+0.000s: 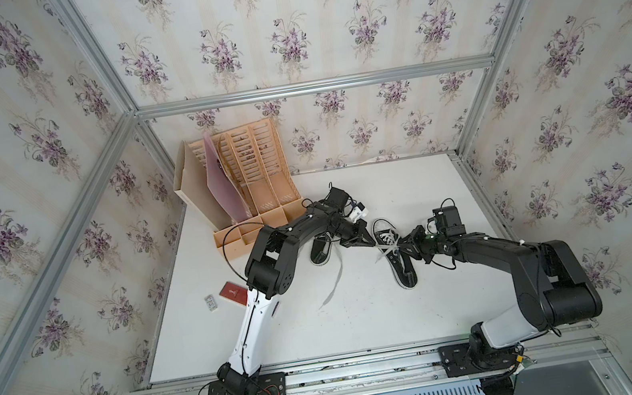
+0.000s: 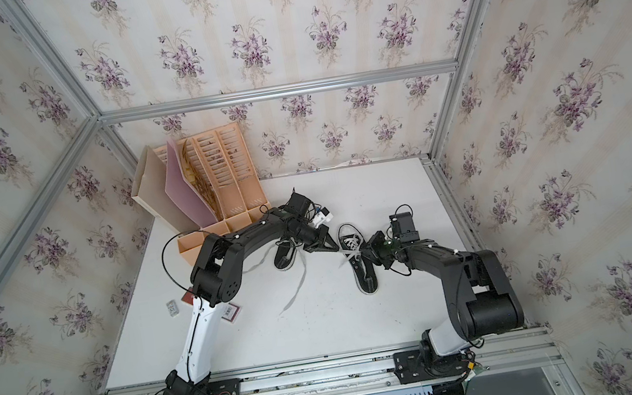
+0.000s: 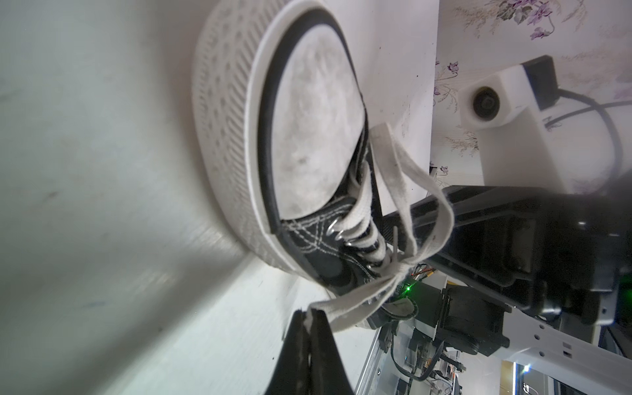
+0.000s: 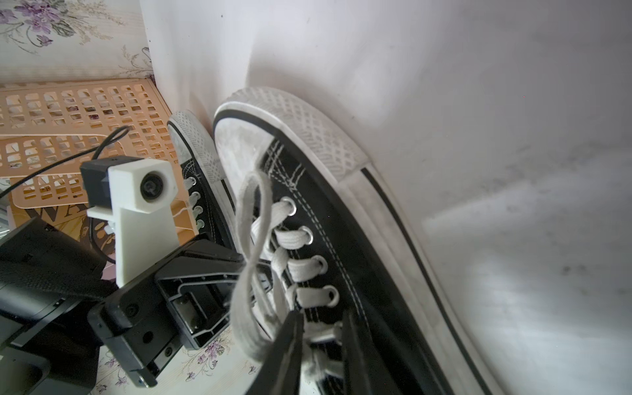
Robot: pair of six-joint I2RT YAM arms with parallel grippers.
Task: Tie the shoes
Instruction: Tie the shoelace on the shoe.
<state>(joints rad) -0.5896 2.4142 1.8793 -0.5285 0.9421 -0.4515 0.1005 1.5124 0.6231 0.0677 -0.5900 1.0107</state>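
The shoes are two black sneakers with white toe caps on the white table. In both top views one shoe (image 1: 320, 252) (image 2: 285, 258) lies partly under my left arm, its loose lace (image 1: 336, 277) trailing toward the front. Between the grippers lies the second shoe (image 1: 406, 276) (image 2: 367, 280). My left gripper (image 1: 374, 244) (image 3: 309, 313) is shut on a white lace (image 3: 359, 297) of this shoe (image 3: 307, 136), drawn out sideways. My right gripper (image 1: 399, 246) (image 4: 321, 319) hovers over the lacing (image 4: 301, 236), jaws a little apart with nothing pinched. A lace loop (image 4: 249, 219) rests against one finger (image 4: 290, 342).
An orange file organizer (image 1: 256, 173) with a pink folder stands at the table's back left, close behind my left arm. A red card (image 1: 233, 293) and a small white item (image 1: 210, 302) lie near the left edge. Wallpapered walls and aluminium frame bars enclose the table (image 1: 366, 326).
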